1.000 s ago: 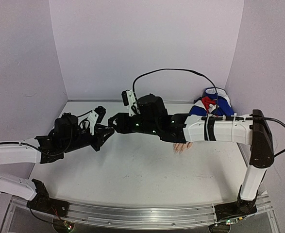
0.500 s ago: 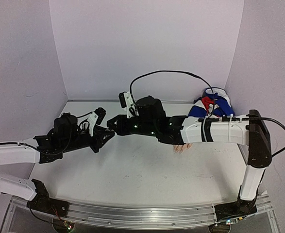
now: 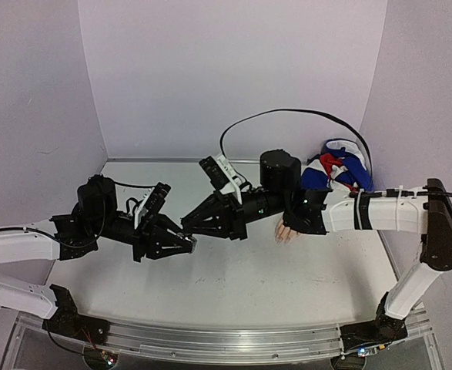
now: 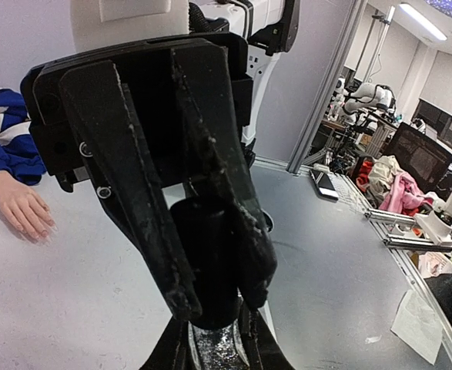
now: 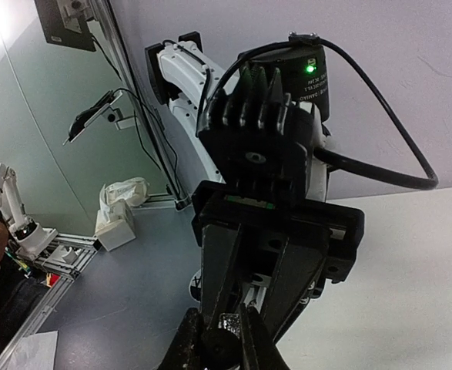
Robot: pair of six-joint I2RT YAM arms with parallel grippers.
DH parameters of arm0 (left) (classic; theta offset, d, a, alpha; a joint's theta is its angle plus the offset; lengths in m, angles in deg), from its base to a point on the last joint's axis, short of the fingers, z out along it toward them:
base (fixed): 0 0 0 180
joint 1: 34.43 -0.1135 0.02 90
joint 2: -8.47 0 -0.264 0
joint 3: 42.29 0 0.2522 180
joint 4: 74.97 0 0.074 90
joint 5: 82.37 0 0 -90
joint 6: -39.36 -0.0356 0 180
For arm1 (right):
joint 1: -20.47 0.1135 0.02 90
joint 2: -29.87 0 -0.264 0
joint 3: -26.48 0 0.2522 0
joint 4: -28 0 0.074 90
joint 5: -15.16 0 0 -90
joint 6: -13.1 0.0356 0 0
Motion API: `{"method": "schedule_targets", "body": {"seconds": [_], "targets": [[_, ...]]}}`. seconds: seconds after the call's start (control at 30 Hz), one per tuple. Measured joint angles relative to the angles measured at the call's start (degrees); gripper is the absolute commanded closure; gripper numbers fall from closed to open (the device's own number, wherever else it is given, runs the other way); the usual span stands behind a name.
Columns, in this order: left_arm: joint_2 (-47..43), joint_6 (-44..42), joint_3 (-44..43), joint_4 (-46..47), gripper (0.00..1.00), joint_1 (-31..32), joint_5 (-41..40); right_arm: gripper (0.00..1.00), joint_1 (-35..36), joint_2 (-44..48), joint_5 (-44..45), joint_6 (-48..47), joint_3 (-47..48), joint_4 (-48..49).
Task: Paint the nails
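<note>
In the left wrist view, my left gripper [image 4: 214,343] is shut on a small glittery bottle [image 4: 214,353]. From above, my right gripper [image 4: 219,297] is shut on the bottle's dark cap [image 4: 206,262]. The right wrist view shows the same from the other side: the right gripper [image 5: 219,339] pinches the cap [image 5: 219,348], and the left gripper [image 5: 239,308] faces it holding the bottle [image 5: 230,321]. In the top view the left gripper [image 3: 184,243] and right gripper [image 3: 192,229] meet tip to tip mid-table. The mannequin hand [image 3: 287,231] lies palm down to the right, and its nails [image 4: 42,231] are tiny.
The hand's blue, white and red sleeve [image 3: 337,166] is bunched in the back right corner against the wall. The right arm [image 3: 380,210] stretches over the hand's wrist. Purple walls close the table [image 3: 233,285] at back and sides.
Both grippers have come forward and down from the back of the table, still tip to tip. The right jaws are still closed on the cap. The right wrist has turned.
</note>
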Motion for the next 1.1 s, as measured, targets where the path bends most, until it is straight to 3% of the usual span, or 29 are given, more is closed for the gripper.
{"method": "schedule_targets", "body": {"seconds": [0.03,0.07,0.17,0.23,0.37,0.5,0.67,0.87,1.1], "targets": [[0.0,0.0,0.0,0.0,1.0,0.0,-0.2,1.0,0.0,0.0,0.1,-0.3,0.0,0.0],[0.0,-0.1,0.0,0.0,1.0,0.0,-0.9,0.92,0.0,0.0,0.6,-0.5,-0.2,0.1],[-0.1,-0.7,0.3,0.2,1.0,0.0,-4.8,0.53,-0.2,0.5,3.8,-0.5,-0.4,-0.8],[-0.4,-1.7,1.0,1.0,1.0,-0.1,-9.8,0.35,-0.4,1.2,8.1,0.5,-0.5,-3.3],[-2.0,-4.2,2.7,0.9,1.0,-0.8,-23.8,0.21,-0.6,2.5,17.7,3.4,-0.5,-7.6],[-2.7,-6.8,3.5,0.5,1.0,-0.8,-34.3,0.2,-0.7,3.1,25.7,7.9,-0.5,-9.1],[-2.8,-8.5,4.1,0.4,1.0,-0.9,-41.7,0.25,0.2,2.6,35.7,14.7,0.2,-10.5],[-2.7,-9.6,4.2,0.5,1.0,-0.9,-45.9,0.37,3.7,-4.1,45.9,19.6,8.4,-12.3],[-2.7,-9.4,4.2,0.5,1.0,-0.9,-46.6,0.57,5.7,-10.4,51.9,21.7,16.6,-15.8]]}}
